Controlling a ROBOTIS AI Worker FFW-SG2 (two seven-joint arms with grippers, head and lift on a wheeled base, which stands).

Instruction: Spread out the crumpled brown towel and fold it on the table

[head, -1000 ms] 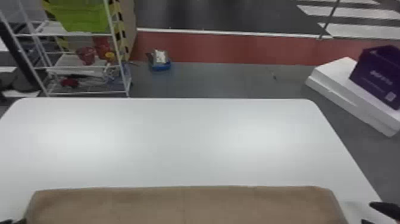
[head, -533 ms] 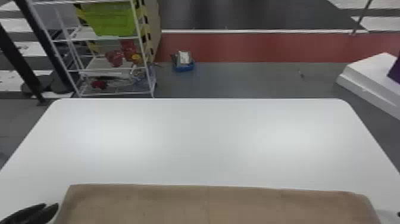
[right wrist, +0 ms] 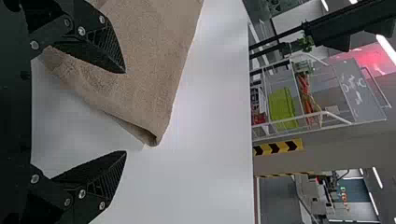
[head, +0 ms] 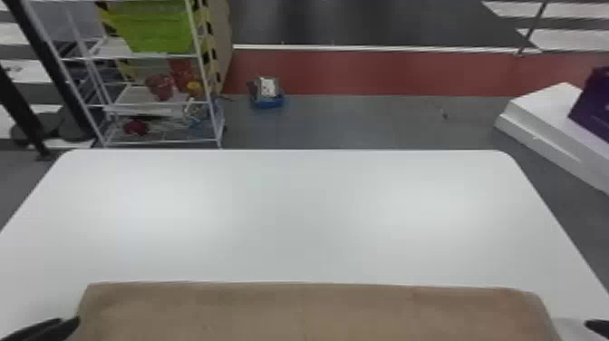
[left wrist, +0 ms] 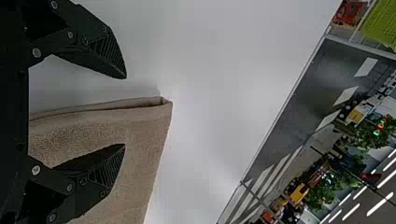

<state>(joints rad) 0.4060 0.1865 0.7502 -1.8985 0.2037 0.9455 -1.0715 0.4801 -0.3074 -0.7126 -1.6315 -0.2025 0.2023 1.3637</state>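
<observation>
In the head view, the brown cloth towel (head: 308,313) lies across the near part of the white, round-cornered tabletop (head: 294,213), flattened into a wide shape with a nearly straight far edge. The black left claw (head: 69,322) is at the towel's left side, and the black right claw (head: 598,325) is near its right side. Beyond the tabletop, at far left, a white metal rack (head: 156,55) carries a lime-green plastic bin (head: 156,27); at far right, a purple box (head: 594,106) sits on white slabs (head: 543,109).

In the left wrist view, the left claw (left wrist: 124,111) has its fingers spread, one over the towel and the other over bare tabletop. A towel corner shows stacked layers.

In the right wrist view, the right claw (right wrist: 125,112) is likewise spread, one finger (right wrist: 100,44) over the towel. The nearby towel corner is slightly curled.
</observation>
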